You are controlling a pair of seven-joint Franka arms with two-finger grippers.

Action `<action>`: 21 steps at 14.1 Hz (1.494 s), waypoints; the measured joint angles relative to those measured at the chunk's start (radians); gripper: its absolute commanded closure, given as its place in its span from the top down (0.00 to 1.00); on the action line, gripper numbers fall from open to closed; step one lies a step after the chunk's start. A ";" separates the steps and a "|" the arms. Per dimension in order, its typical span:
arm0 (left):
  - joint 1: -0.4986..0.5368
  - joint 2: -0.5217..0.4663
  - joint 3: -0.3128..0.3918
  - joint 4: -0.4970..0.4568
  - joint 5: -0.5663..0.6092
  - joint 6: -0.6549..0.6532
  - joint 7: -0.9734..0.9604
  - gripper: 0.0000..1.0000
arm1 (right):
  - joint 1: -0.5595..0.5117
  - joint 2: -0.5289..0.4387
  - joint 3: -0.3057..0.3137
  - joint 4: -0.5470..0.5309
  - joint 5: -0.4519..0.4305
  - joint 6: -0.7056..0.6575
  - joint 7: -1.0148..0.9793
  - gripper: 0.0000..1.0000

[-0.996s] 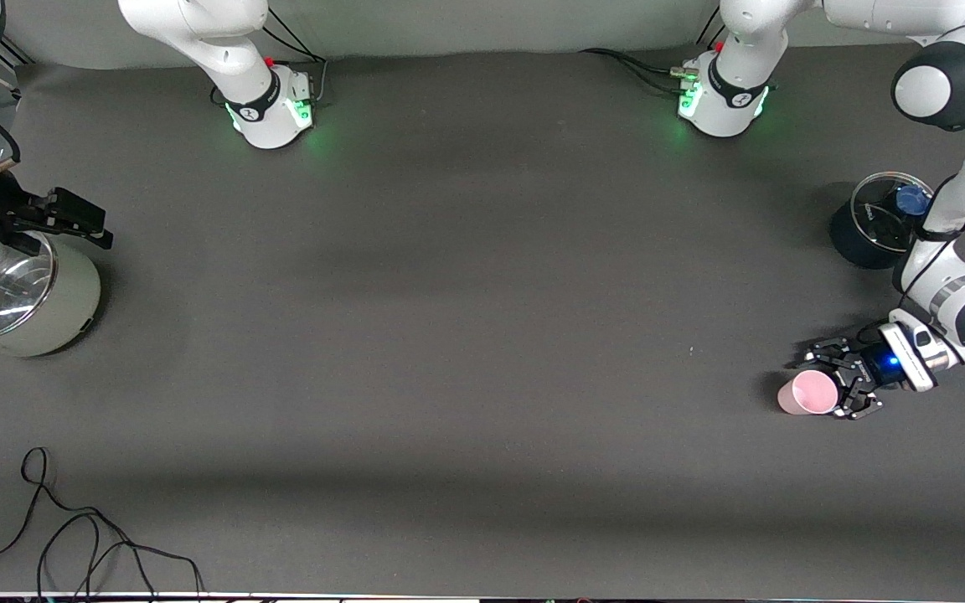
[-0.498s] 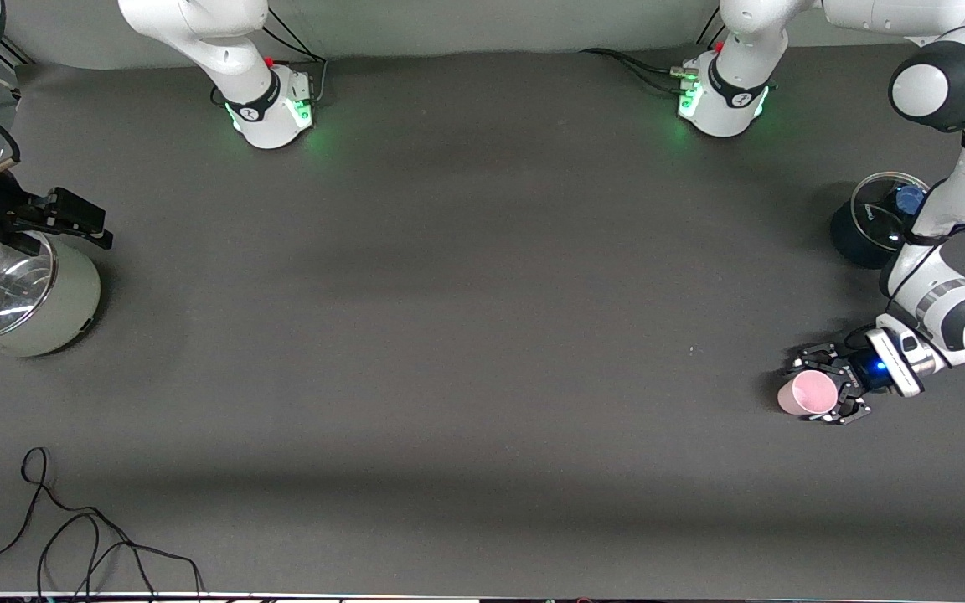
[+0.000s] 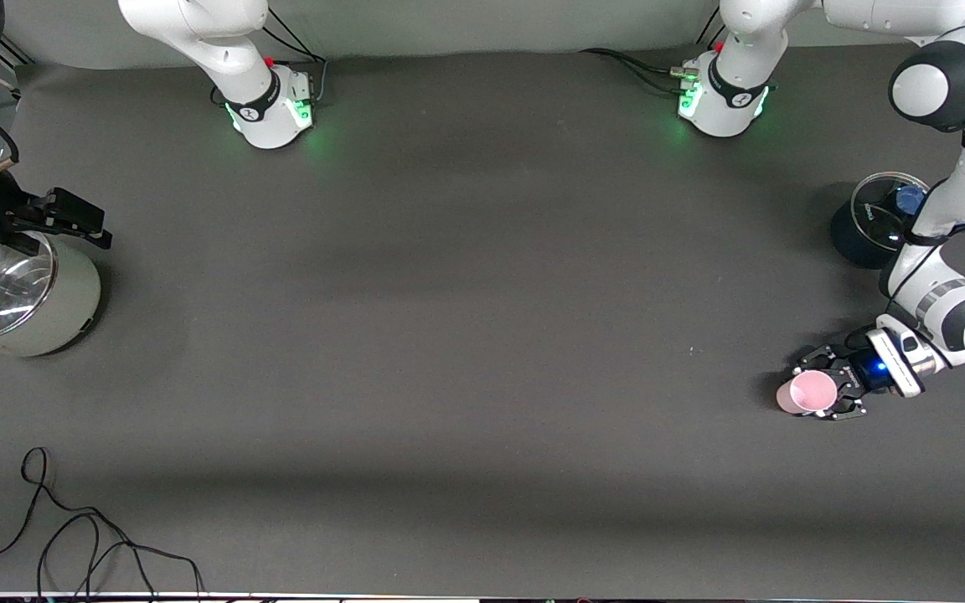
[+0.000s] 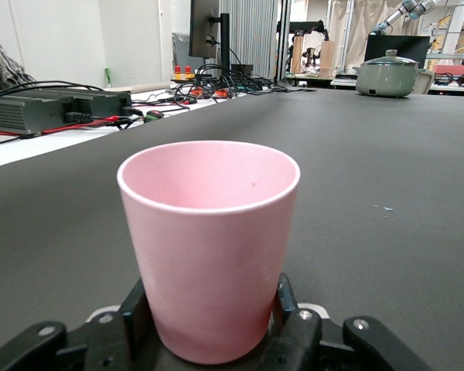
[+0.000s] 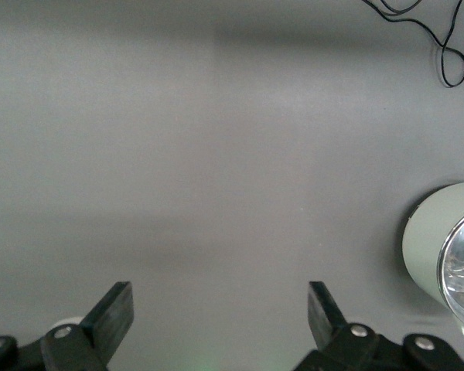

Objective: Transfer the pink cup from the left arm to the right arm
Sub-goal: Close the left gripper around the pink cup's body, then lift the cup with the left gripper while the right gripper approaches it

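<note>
Change: over the last second the left gripper (image 3: 828,391) slid in around the cup (image 3: 812,391) and its jaws narrowed.
Left jaws: pressed on the cup's lower wall from both sides, gripping it.
Cup: upright on the table (image 3: 466,335) at the left arm's end, about 4 o'clock from centre.
Right gripper (image 5: 216,309): waited wide open above a pot (image 3: 26,301), about 9 o'clock.
Meaning: grasp looked made; lift and handover remained.

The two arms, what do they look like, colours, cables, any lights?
Both arms are glossy white with black joint bands. Their bases glow green, with black cables running off. The left gripper is black with a blue light and a white wrist block; the right gripper has black fingers.
</note>
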 measured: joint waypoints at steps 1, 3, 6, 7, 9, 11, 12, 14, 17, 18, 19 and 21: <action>0.000 -0.007 0.000 0.000 0.000 -0.001 -0.021 0.50 | 0.000 0.000 0.000 0.000 0.000 0.000 0.000 1.00; 0.000 -0.043 -0.003 -0.004 0.000 -0.005 -0.078 0.50 | 0.000 0.000 0.000 0.000 0.000 0.000 0.000 1.00; -0.008 -0.142 -0.011 -0.045 0.001 -0.009 -0.178 0.50 | -0.005 0.001 -0.004 0.000 0.000 0.000 0.000 1.00; -0.018 -0.184 -0.014 -0.068 0.001 -0.009 -0.218 0.50 | -0.007 0.002 -0.005 -0.001 0.000 0.000 0.000 1.00; -0.052 -0.278 -0.017 -0.121 0.000 -0.004 -0.300 0.50 | -0.009 0.008 -0.006 -0.002 0.000 -0.001 0.000 1.00; -0.092 -0.384 -0.024 -0.198 -0.021 0.032 -0.362 0.50 | -0.008 0.018 -0.006 -0.002 0.000 -0.001 0.000 1.00; -0.110 -0.437 -0.032 -0.246 -0.051 0.054 -0.372 0.50 | -0.007 0.023 -0.004 -0.002 0.000 -0.001 0.000 1.00; -0.157 -0.540 -0.049 -0.347 -0.124 0.114 -0.376 0.50 | -0.002 0.028 0.002 -0.002 0.016 -0.001 0.000 1.00; -0.273 -0.691 -0.058 -0.494 -0.263 0.229 -0.376 0.51 | 0.001 0.028 0.006 -0.001 0.139 0.000 0.002 1.00; -0.316 -0.737 -0.060 -0.535 -0.312 0.272 -0.376 0.51 | 0.002 0.028 0.006 0.000 0.165 0.001 0.011 1.00; -0.362 -0.780 -0.061 -0.571 -0.361 0.320 -0.376 0.51 | 0.003 0.028 0.009 0.002 0.188 0.002 0.040 1.00; -0.464 -0.856 -0.062 -0.624 -0.462 0.429 -0.376 0.51 | 0.024 0.029 0.023 0.012 0.222 0.011 0.159 1.00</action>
